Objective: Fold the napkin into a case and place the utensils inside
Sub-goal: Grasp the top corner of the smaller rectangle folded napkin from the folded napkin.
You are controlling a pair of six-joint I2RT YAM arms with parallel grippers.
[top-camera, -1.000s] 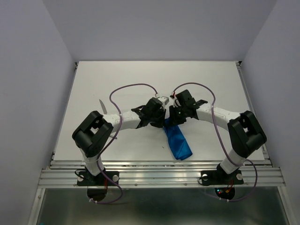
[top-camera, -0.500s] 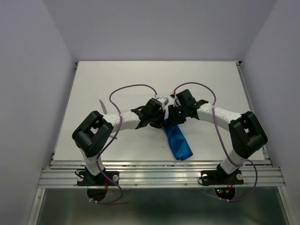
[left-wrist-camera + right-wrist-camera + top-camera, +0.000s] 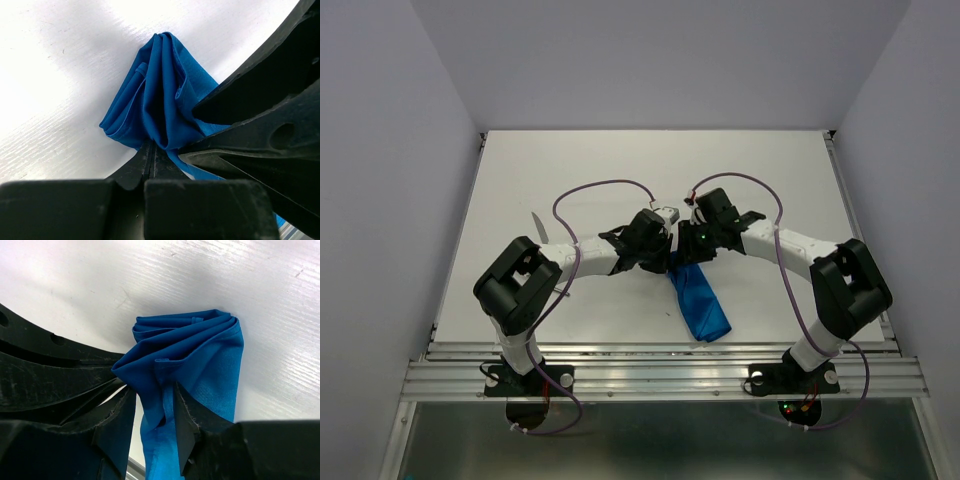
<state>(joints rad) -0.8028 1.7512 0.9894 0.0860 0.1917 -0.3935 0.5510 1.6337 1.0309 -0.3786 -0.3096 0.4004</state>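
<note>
Since the earlier frame the right gripper [image 3: 154,388] has been opened wider, and the right arm's elbow has been shifted slightly outward and toward the near edge. The napkin [image 3: 701,300] has been left where it was.

The napkin is seen as a narrow, bunched strip of bright blue cloth. It is laid on the white table [image 3: 570,170] a little right of centre, running from between the two grippers toward the near edge. Its far end is gathered where the grippers meet. The left gripper [image 3: 151,146] is pressed together on that end, with the pleats pinched between its fingertips. The right gripper's jaws are spread partway, and a crumpled fold of the cloth runs between them.

From above, the napkin's far end is hidden beneath the two wrists. In both wrist views its near part is cut off by the grippers' own black bodies. A thin pale object [image 3: 535,222] lies well apart on the left of the table, too small to be identified.

The table top is faintly grained, with a metal rail [image 3: 660,375] along its near edge. Plain pale grey-lilac walls [image 3: 650,60] enclose it on three sides. Purple cables [image 3: 610,184] are looped above the forearms.
</note>
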